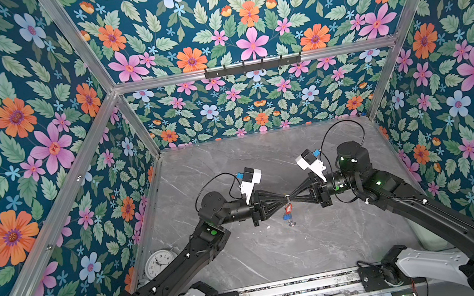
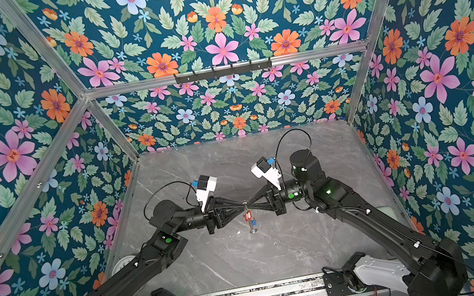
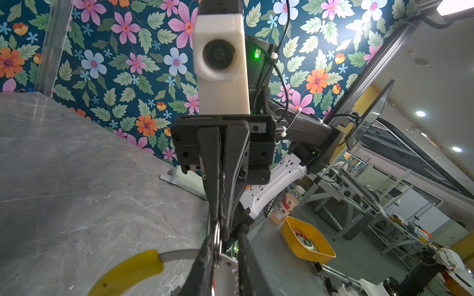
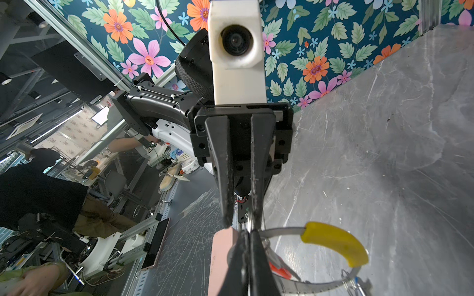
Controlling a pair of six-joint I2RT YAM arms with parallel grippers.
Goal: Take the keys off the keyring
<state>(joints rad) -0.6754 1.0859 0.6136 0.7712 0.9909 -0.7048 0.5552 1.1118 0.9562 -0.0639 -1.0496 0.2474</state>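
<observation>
Right gripper (image 4: pixel 247 237) pinched shut on keyring (image 4: pixel 332 243) rim, holding it above table (image 1: pixel 279 246) so red key (image 1: pixel 287 209) and blue key (image 1: pixel 285 217) dangle free. Left gripper (image 4: pixel 241 222) tip-to-tip opposite, jaws a sliver apart; grip uncertain, likely there to brace ring

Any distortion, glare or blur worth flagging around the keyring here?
In both top views the wide lens stretches the edges and the keys are tiny; in the left wrist view the yellow arc of the keyring is close and soft, and ceiling lights blow out; in the right wrist view that arc is crisp, the red tag blurred.
</observation>
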